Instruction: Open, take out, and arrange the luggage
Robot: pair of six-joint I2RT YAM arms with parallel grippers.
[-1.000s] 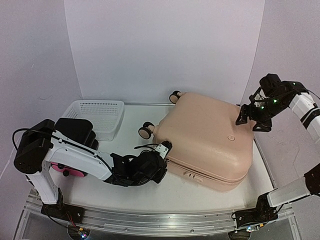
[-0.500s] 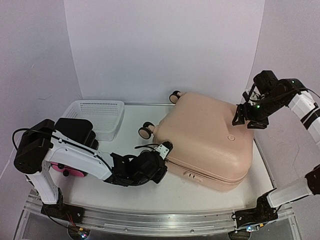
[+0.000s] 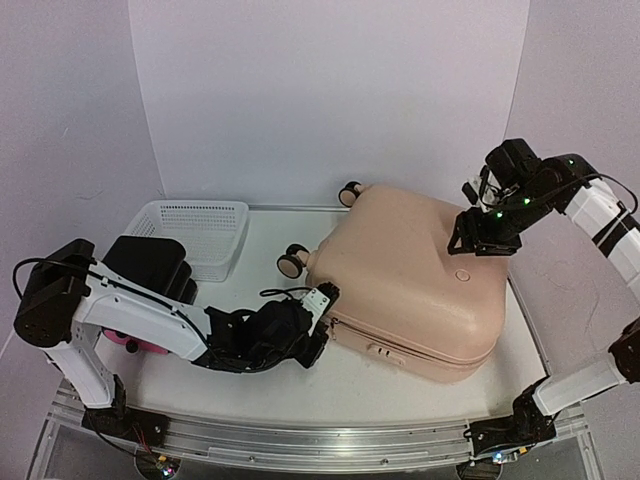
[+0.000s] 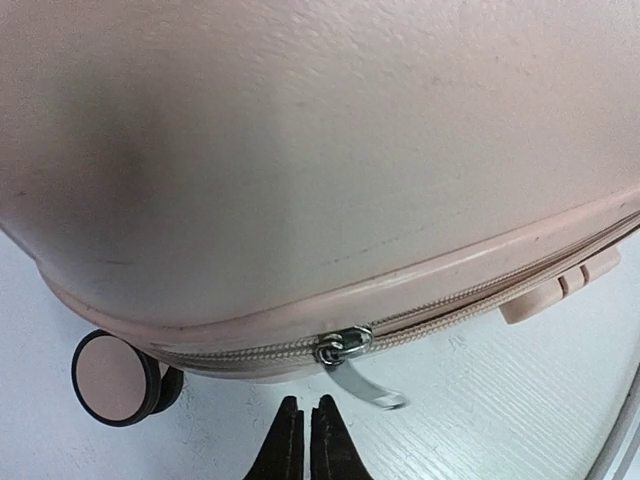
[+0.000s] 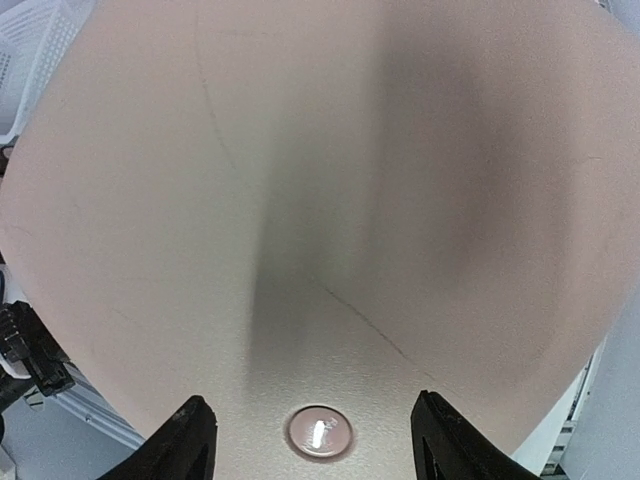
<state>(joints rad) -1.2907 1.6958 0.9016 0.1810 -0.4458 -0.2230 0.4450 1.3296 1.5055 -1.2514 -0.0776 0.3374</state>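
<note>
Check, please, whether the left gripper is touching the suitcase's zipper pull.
Apart. The left wrist view shows the left gripper short of the zipper pull, with a strip of white table between them.

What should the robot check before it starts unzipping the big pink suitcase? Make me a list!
1. The luggage lies flat on the table: ok.
2. The zipper pull is in plain sight of the left gripper: ok.
3. Left gripper open enough to take the pull: not ok, its fingers are shut together.
4. Left gripper reaching the pull: not ok, the tips sit just short of it.
5. Right gripper open above the lid: ok. Whether it presses on the shell: cannot tell.
6. White basket stands apart from the luggage: ok.
</note>
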